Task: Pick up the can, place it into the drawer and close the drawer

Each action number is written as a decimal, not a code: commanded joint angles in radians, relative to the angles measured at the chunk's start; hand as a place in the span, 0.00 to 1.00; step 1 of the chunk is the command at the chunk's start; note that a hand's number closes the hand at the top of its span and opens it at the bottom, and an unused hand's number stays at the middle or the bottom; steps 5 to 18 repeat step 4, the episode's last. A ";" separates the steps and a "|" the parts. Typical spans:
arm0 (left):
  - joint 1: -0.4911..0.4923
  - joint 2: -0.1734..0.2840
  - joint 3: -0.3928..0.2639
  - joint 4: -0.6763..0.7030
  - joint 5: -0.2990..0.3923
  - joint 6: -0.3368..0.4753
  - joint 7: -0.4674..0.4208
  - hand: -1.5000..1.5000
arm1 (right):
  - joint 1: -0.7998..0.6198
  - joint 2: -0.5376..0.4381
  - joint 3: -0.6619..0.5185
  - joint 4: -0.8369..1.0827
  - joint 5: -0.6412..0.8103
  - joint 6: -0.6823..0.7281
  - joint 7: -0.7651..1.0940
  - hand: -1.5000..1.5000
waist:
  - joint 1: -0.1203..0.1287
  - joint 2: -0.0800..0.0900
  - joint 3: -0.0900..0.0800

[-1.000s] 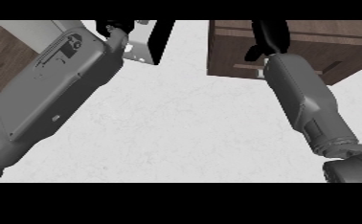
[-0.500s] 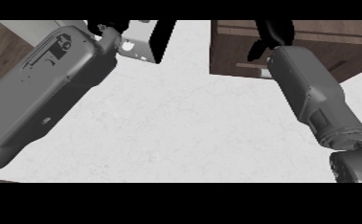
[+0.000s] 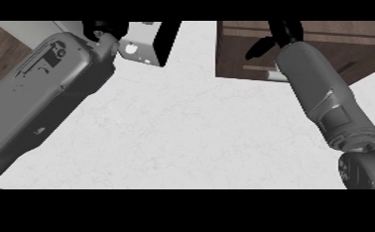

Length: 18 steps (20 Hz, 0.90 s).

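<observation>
- Drawer [image 3: 293, 47], dark wood-grain with a pale handle, sits far right under my right hand [image 3: 275, 40]; that hand is nearer.
- Right fingers point down at the drawer front; I can't tell their spread.
- Left hand [image 3: 99, 29] is mostly cropped, state unclear.
- Can: not visible.
- Grey box [image 3: 143, 45] rests on the white speckled counter [image 3: 190, 127].

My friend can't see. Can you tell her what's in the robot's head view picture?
Two grey robot arms reach up across a white counter. The right hand is over a brown wooden drawer unit, and the left hand is near a small grey box. No can shows.
</observation>
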 commanded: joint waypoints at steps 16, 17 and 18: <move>0.035 0.012 0.001 -0.061 -0.010 0.006 0.007 0.00 | -0.064 0.011 -0.160 -0.024 -0.171 0.064 -0.053 0.00 | 0.024 -0.003 -0.010; 0.035 0.012 0.001 -0.061 -0.010 0.006 0.007 0.00 | -0.064 0.011 -0.160 -0.024 -0.171 0.064 -0.053 0.00 | 0.024 -0.003 -0.010; 0.035 0.012 0.001 -0.061 -0.010 0.006 0.007 0.00 | -0.064 0.011 -0.160 -0.024 -0.171 0.064 -0.053 0.00 | 0.024 -0.003 -0.010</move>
